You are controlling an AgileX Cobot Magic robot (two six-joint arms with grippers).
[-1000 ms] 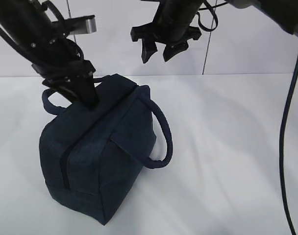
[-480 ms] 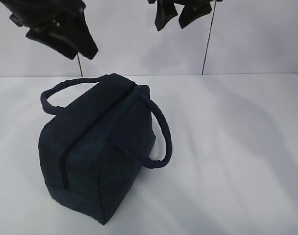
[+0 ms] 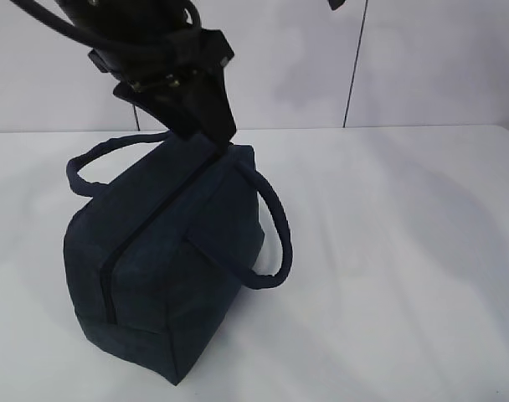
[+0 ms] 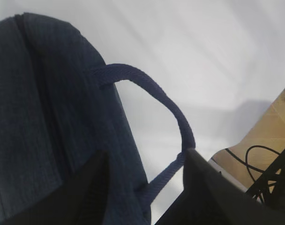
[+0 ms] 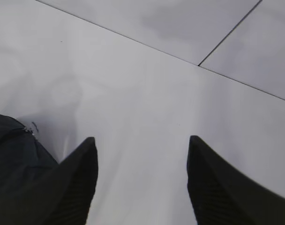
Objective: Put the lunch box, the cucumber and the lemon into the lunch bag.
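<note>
Exterior view: the lunch bag (image 3: 167,268) stands on the white table (image 3: 405,251) in the left half of the frame, a boxy dark navy shape with its top zipper (image 3: 146,230) running from the lower left toward the upper middle and looking closed along the length that shows. One loop handle (image 3: 275,226) hangs off the right side, the other (image 3: 95,163) arcs at the upper left. The left gripper (image 3: 206,117) fills the upper left of the frame, its dark fingers pointing down at the far end of the bag's top; from here it is hard to say whether they touch the fabric, and the gap between them is hidden. Only a dark tip of the right arm shows at the top edge, right of centre.

Left wrist view: the two fingers (image 4: 93,187) rise from the bottom edge, clearly apart, with nothing clamped between them. The bag (image 4: 44,117) fills the left side, and its handle (image 4: 173,122) loops through the middle of the frame, its lower part passing just beside the tip of the right-hand finger; contact cannot be told.

Right wrist view: the right gripper (image 5: 141,145) has its ribbed fingers (image 5: 77,187) spread wide over bare table, holding nothing. A dark corner of the bag (image 5: 13,150) with a small metal zipper piece sits at the lower left.
</note>
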